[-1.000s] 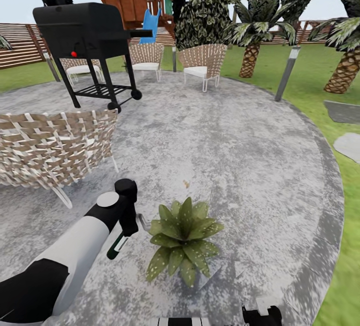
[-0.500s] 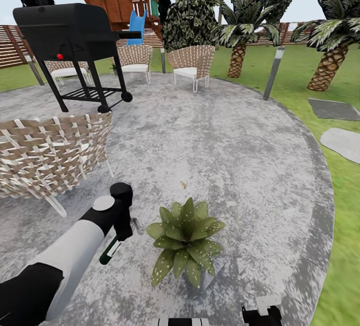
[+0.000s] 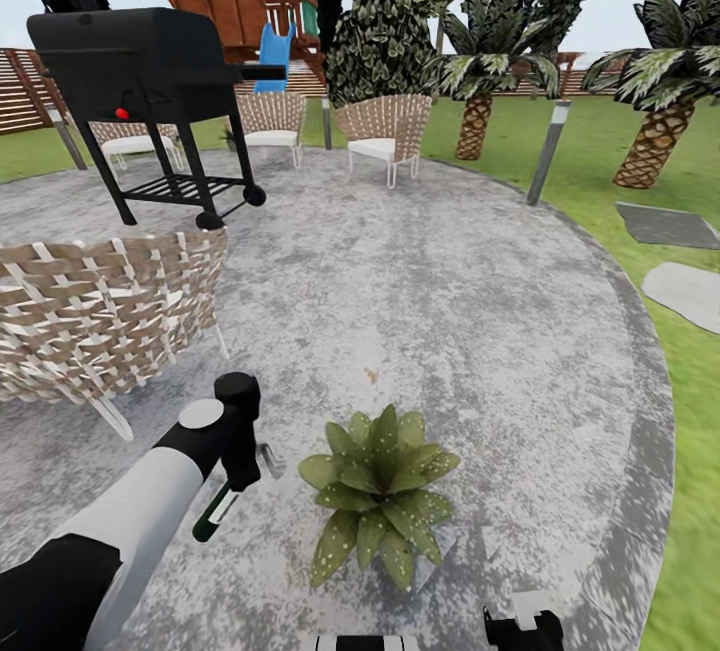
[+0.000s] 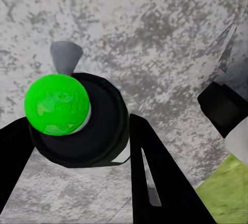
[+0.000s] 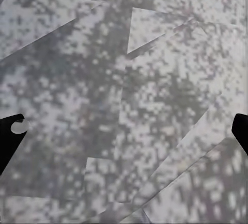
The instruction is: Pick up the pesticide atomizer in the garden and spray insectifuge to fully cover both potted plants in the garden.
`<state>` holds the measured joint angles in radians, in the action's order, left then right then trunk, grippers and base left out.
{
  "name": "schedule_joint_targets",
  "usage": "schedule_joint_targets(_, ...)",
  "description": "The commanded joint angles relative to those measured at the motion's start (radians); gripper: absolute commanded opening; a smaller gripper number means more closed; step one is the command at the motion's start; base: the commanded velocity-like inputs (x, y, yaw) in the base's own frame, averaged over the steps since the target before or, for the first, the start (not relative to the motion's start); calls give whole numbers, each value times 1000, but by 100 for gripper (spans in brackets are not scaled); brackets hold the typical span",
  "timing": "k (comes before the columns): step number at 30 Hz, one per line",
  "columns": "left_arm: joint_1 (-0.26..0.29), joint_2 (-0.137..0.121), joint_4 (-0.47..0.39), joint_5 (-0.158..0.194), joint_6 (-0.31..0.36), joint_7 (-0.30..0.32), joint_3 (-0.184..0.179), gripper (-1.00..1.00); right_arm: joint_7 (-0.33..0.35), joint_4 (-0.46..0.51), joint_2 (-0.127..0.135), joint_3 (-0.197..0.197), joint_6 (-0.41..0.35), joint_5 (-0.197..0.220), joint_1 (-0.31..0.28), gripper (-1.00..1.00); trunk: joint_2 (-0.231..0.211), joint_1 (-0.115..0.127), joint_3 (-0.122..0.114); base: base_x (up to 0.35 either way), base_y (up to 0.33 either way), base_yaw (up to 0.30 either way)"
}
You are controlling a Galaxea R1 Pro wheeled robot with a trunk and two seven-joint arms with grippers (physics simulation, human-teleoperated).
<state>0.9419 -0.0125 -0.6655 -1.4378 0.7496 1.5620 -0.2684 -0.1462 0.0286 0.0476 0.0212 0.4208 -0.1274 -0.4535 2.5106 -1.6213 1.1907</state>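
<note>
My left gripper (image 3: 243, 461) is closed around the pesticide atomizer (image 3: 217, 511), which hangs tilted above the grey stone patio (image 3: 450, 311), its pale trigger head near the potted plant (image 3: 380, 496). From my left wrist I see the bottle (image 4: 77, 118) between my dark fingers (image 4: 155, 177). My right gripper (image 5: 124, 131) has its jaws wide apart over bare stone.

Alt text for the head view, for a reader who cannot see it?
The left gripper holds the pesticide atomizer beside a speckled potted plant on the grey stone patio. Behind stand a wicker chair and a black grill.
</note>
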Motion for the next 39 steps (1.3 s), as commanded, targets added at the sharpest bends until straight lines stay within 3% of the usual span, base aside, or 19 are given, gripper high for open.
schedule_joint_targets(1, -10, -4, -1, -4, 10, 9, -4, -100, -9, -1, 0, 2, 1, -11, -1, 100, 0, 0, 1, 24, 16, 0)
schedule_joint_targets(6, -67, -8, -5, 3, 7, 9, 2, -100, -9, -1, 1, 2, 1, -11, -1, 100, 0, 0, 1, 5, 4, 0)
schedule_joint_targets(14, -74, 1, -9, 108, 7, 9, 1, -100, -9, -1, 2, 2, 1, -11, -1, 100, 0, 0, 1, 0, 0, 0)
schedule_joint_targets(24, -74, 23, -9, 127, 11, 9, 1, -100, -9, -1, 2, 2, 1, -11, -1, 100, 0, 0, 1, 0, 0, 0)
schedule_joint_targets(27, -74, 20, -8, 129, 11, 9, 2, -100, -9, -1, 1, 2, 1, -11, -1, 100, 0, 0, 1, 0, 0, 0)
schedule_joint_targets(29, -74, 9, -7, 130, 10, 9, 31, -100, -9, -1, 1, 2, 1, -11, -1, 100, 0, 0, 1, 0, 0, 0)
schedule_joint_targets(33, -75, -1, -6, 130, -3, 9, 134, -100, -9, -1, 1, 2, 1, -12, -1, 100, 0, 0, 1, 0, 0, 0)
schedule_joint_targets(39, -68, 9, -14, 121, -9, 9, 160, -100, -9, -1, 0, 2, 1, -11, -1, 100, 0, 0, 1, 0, 0, 0)
